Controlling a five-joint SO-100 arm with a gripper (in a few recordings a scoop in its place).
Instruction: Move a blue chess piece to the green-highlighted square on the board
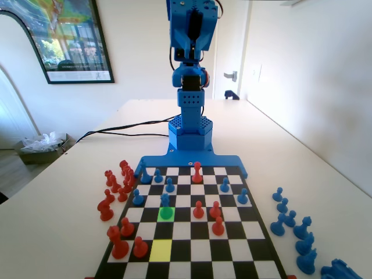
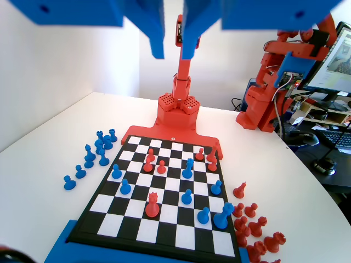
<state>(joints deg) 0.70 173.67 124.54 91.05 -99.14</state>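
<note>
The blue chess piece (image 1: 165, 201) stands upright on the green-highlighted square (image 1: 158, 215) in the fixed view, left of the board's (image 1: 249, 233) middle. In the wrist view the same piece (image 2: 188, 169) stands mid-board, far below the jaws. My gripper (image 2: 173, 46) hangs high above the board (image 2: 109, 222), open, with nothing between its fingers. In the fixed view the blue arm (image 1: 191, 87) is folded up above its base at the far end, well clear of all the pieces.
A yellow square (image 1: 161, 250) lies two rows nearer the camera than the green one. Red pieces (image 1: 198, 210) and blue pawns (image 1: 169, 185) stand close around it. Captured blue pieces (image 1: 290, 220) sit off-board right, red ones (image 1: 116, 185) off-board left.
</note>
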